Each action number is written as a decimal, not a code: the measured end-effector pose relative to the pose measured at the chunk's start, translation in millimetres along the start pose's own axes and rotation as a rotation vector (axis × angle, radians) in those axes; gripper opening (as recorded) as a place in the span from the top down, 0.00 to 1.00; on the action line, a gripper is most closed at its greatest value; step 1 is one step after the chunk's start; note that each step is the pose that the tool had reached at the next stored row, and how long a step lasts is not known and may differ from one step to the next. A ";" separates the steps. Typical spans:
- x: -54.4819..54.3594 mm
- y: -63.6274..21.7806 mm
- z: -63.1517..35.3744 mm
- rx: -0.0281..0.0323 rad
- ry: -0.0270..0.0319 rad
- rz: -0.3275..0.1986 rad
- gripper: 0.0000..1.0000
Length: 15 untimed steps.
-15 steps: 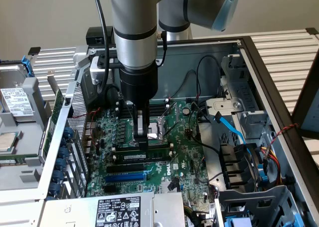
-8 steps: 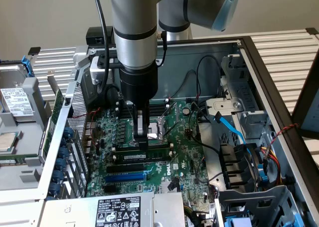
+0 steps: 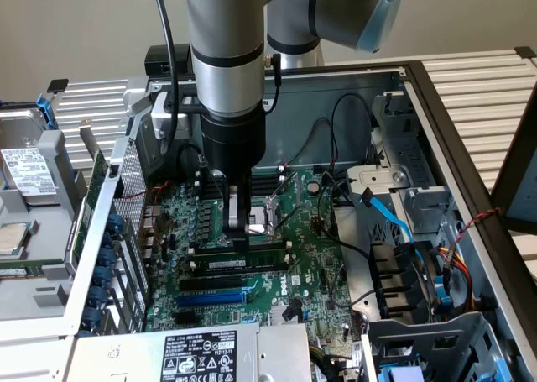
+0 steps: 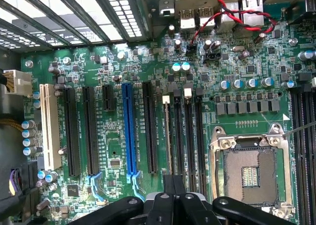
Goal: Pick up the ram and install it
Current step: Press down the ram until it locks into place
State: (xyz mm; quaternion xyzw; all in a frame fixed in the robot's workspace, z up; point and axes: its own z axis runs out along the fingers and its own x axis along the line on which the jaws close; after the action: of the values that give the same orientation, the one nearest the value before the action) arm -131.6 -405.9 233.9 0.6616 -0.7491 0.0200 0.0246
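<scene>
The ram (image 3: 243, 265) is a thin green stick with a white label. It stands on edge in one of the long black memory slots of the motherboard (image 3: 306, 273), inside the open computer case. My gripper (image 3: 238, 244) hangs straight down over it, shut, with its black tips at the stick's top edge near its middle. In the wrist view the shut fingers (image 4: 168, 198) sit directly over the ram (image 4: 168, 136), seen edge-on in the slot with a white latch. I cannot tell whether the tips pinch the edge or only rest on it.
A blue expansion slot (image 3: 211, 299) (image 4: 128, 131) lies beside the memory slots. The open CPU socket (image 3: 270, 214) (image 4: 249, 173) is on the other side. A power supply (image 3: 197, 353), drive cage and blue cables (image 3: 390, 218) crowd the case. Red and black wires (image 4: 222, 12) run near the rear ports.
</scene>
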 end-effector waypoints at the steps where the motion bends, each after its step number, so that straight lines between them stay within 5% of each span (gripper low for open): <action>1: 0.0 0.0 0.0 -0.0006 0.0001 0.009 0.90; 5: 0.0 0.0 0.1 -0.0023 0.0019 0.041 0.90; 15: 0.3 -0.3 -4.0 -0.0022 0.0246 0.091 0.90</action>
State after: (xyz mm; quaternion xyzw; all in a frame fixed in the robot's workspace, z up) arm -131.3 -406.0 237.9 0.6265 -0.7782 0.0285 0.0337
